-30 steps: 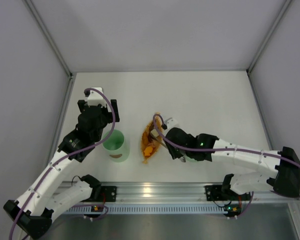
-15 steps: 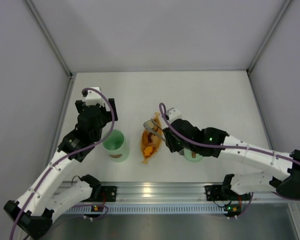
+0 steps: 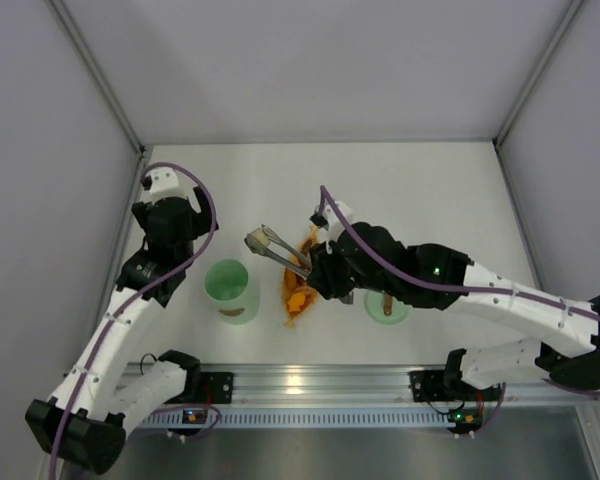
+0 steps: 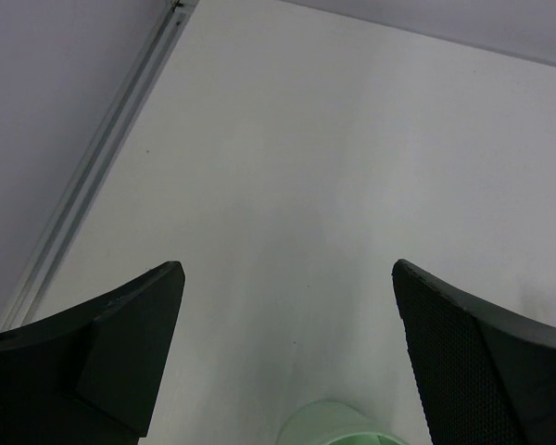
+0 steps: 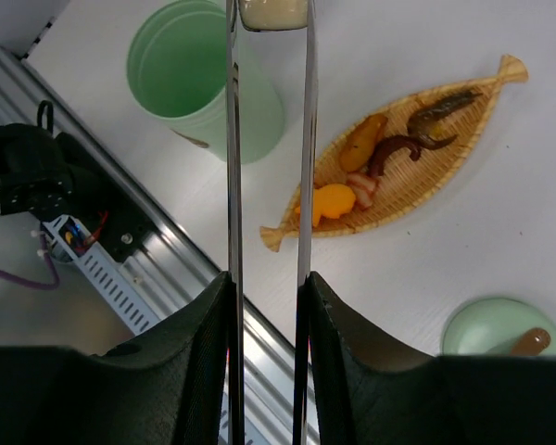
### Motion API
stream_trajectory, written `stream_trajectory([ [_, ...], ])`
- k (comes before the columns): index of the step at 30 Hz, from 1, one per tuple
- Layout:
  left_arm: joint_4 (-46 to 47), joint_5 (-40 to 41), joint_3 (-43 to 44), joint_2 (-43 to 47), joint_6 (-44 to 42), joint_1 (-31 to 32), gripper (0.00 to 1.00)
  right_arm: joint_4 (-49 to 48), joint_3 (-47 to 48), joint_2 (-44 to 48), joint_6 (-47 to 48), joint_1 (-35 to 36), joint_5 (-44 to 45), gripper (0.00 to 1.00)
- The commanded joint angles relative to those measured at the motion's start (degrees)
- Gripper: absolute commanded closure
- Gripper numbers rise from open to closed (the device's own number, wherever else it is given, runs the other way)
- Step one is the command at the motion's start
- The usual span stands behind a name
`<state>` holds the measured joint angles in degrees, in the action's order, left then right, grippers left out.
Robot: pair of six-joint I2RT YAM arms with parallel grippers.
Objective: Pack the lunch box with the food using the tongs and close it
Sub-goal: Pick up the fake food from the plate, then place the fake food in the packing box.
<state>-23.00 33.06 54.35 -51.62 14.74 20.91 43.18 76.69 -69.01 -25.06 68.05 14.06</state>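
Cream-white food (image 5: 273, 13) sits in tongs (image 5: 233, 185) held by our right pincer (image 5: 266, 297); next we carry it over the upper-left lunch box (image 5: 204, 130).

Table top (image 3: 410, 190): white, matte, flat.
Back wall (image 3: 320, 60), left wall (image 3: 40, 180), right wall (image 3: 580, 180): plain pale grey panels, enclosing table on three sides.
Metal corner strips (image 3: 98, 80) at wall joints.
Ribbed aluminium rail (image 3: 320, 385) along near edge.
Dark grey surface (image 3: 320, 450) below rail.
Lighting even, diffuse; shadows soft.
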Motion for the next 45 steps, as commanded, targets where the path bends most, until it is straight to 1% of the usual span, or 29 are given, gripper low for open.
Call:
stream_trajectory([
  [1, -0.5, -5.2, 2.8, -2.3, 4.2, -4.4, 0.01, -0.1, 5.2, -2.1, 0.5, 3.9, -0.1, 0.85],
  [2, -0.8, -6.1, 2.9, -2.5, 4.9, -6.6, 0.01, 0.0, 5.8, -3.3, 0.5, 4.5, 0.0, 0.85],
  [7, -0.9, -8.1, 2.9, -3.8, 6.2, -9.8, 0.01, -0.1, 8.2, -6.8, 0.3, 8.4, 0.7, 0.85],
  [16, -1.0, -8.3, 3.0, -4.1, 6.0, -9.9, 0.01, -1.7, 8.5, -10.3, -0.3, 10.8, 0.0, 0.83],
  [20, -1.1, -8.5, 3.0, -4.1, 5.8, -9.9, 0.01, -1.8, 8.9, -11.1, -0.2, 10.9, 0.2, 0.79],
  [24, -1.1, -9.0, 3.0, -4.1, 5.8, -9.9, 0.01, -1.6, 9.5, -11.1, -0.1, 10.9, 0.2, 0.72],
  [33, -1.1, -9.3, 3.0, -4.1, 5.7, -9.9, 0.01, -1.3, 10.9, -11.8, 0.3, 11.0, 0.3, 0.62],
  [42, -1.0, -9.3, 3.0, -4.1, 5.6, -9.9, 0.01, -1.1, 11.0, -11.8, 0.6, 11.0, 0.3, 0.58],
  [45, -1.1, -9.4, 3.1, -4.1, 5.6, -9.9, 0.01, -0.5, 11.0, -11.1, 0.5, 11.0, 1.9, 0.58],
])
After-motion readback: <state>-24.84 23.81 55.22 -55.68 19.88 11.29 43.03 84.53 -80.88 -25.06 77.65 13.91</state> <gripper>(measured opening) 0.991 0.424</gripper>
